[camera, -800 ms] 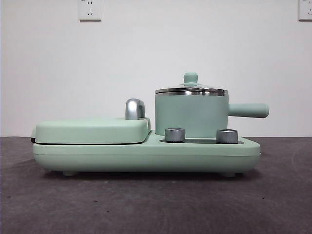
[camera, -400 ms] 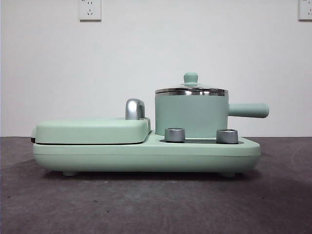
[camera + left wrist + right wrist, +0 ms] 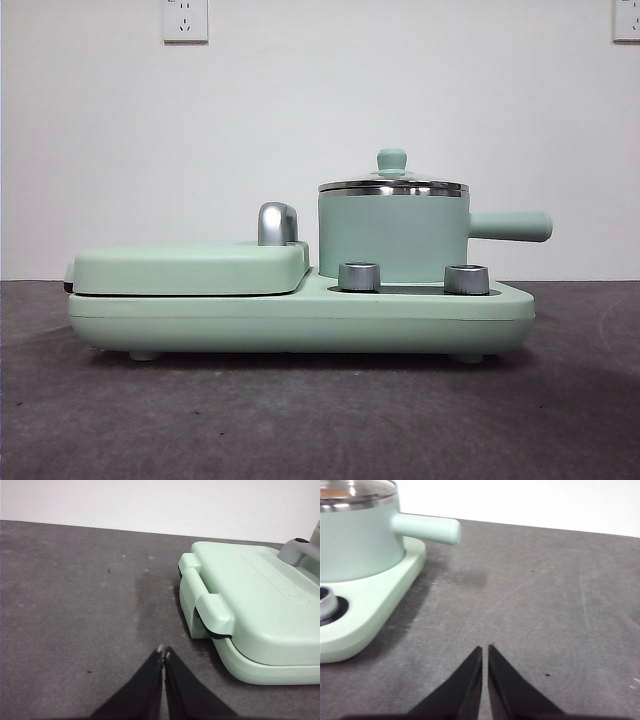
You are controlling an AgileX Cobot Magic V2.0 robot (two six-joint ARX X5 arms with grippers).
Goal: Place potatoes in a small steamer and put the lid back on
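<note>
The small steamer [image 3: 392, 238], a mint-green pot with a steel rim and a straight side handle, stands on the right half of the mint-green appliance base [image 3: 300, 318]. The lid [image 3: 392, 180], glass with a green knob, sits on its rim. The right wrist view also shows the steamer [image 3: 357, 540] and the lid [image 3: 355, 492], with an orange-brown patch showing through the glass. My right gripper [image 3: 484, 650] is shut and empty over the grey table, apart from the steamer's handle. My left gripper [image 3: 163, 652] is shut and empty beside the griddle cover [image 3: 260, 605]. Neither gripper appears in the front view.
A flat mint-green hinged griddle cover [image 3: 190, 268] with a chrome handle fills the base's left half. Two chrome dials [image 3: 359, 277] sit in front of the steamer. The grey table [image 3: 300, 420] stretches in front, a white wall behind.
</note>
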